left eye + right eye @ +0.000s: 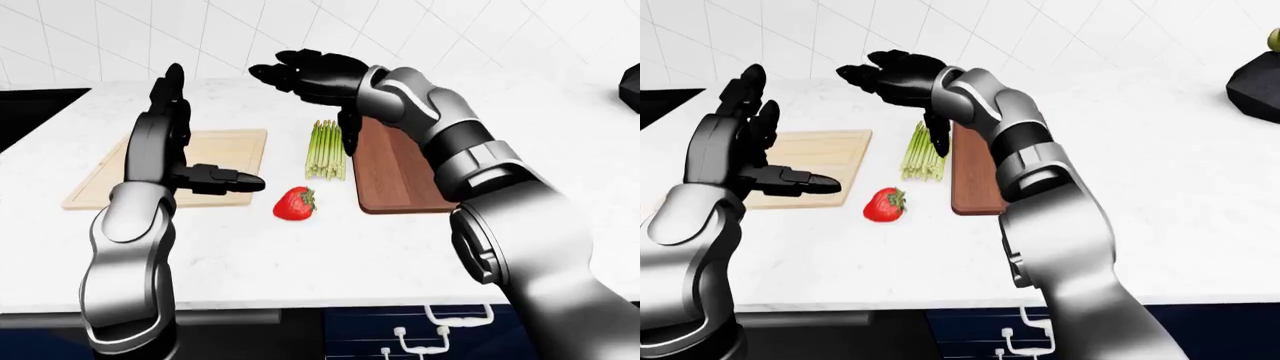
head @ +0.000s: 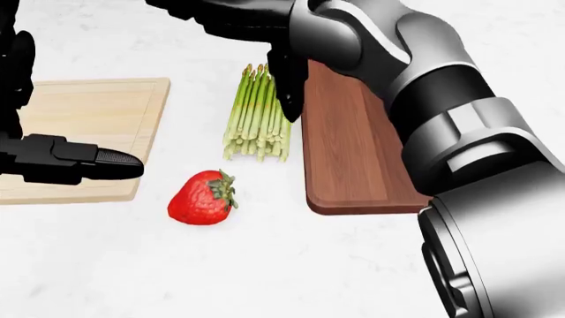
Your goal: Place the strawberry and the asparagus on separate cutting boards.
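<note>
While the strawberry [image 2: 203, 197] is lying on the white tabletop [image 1: 300, 255] between the two boards, the asparagus [image 2: 257, 119] is lying just beside the dark cutting board [image 2: 353, 152]. The right hand [image 1: 310, 75] is hanging over the asparagus with its fingers spread and holding nothing. The left hand [image 1: 170, 142] is standing open over the light cutting board [image 2: 88, 132], empty too.

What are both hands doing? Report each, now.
Left hand: open, holding nothing, raised over the pale wooden cutting board.
Right hand: open, holding nothing, above the green asparagus bundle.
</note>
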Robot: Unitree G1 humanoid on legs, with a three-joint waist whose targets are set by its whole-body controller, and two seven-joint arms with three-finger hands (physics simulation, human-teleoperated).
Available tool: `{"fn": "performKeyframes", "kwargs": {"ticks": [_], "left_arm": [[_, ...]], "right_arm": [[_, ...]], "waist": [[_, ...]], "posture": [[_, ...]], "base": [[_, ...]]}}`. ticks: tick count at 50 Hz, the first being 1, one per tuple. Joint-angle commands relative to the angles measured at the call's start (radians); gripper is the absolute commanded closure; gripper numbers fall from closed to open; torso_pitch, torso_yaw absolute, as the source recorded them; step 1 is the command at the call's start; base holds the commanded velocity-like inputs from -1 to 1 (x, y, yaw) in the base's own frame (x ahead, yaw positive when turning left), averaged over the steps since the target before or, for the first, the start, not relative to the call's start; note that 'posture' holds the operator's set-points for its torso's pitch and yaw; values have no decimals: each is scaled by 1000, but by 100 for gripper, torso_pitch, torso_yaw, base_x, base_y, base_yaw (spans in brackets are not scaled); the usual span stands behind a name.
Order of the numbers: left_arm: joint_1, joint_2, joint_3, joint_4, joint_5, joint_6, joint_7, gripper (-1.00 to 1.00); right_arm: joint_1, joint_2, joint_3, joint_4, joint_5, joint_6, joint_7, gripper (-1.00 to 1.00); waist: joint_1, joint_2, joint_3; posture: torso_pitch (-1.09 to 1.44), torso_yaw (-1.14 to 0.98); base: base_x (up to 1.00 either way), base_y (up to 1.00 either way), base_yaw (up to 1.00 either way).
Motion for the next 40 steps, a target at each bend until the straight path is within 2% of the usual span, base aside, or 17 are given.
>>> {"fn": "performKeyframes", "kwargs": {"ticks": [1, 12, 18, 40], "left_arm": [[-24, 10, 9, -26, 6, -29, 6, -100], [0, 4, 14, -31, 7, -44, 6, -100], [25, 4, 25, -48, 4, -48, 2, -100], [47, 13, 43, -85, -3, -27, -4, -100]], "right_arm": [[-40, -8, -16, -32, -13, -7, -26, -100], [-47, 7, -15, -14, -117, -4, -17, -100], [-44, 32, -23, -5, -133, 8, -14, -100], [-41, 54, -35, 19, -183, 70, 29, -100]], "waist": [[0, 5, -29], [1, 5, -28], [-1, 6, -29], [2, 10, -35]], "posture": [[0, 0], [0, 0], [0, 0], [0, 0]], "base": [[0, 0, 0], [0, 0, 0], [0, 0, 0], [0, 0, 0]]}}
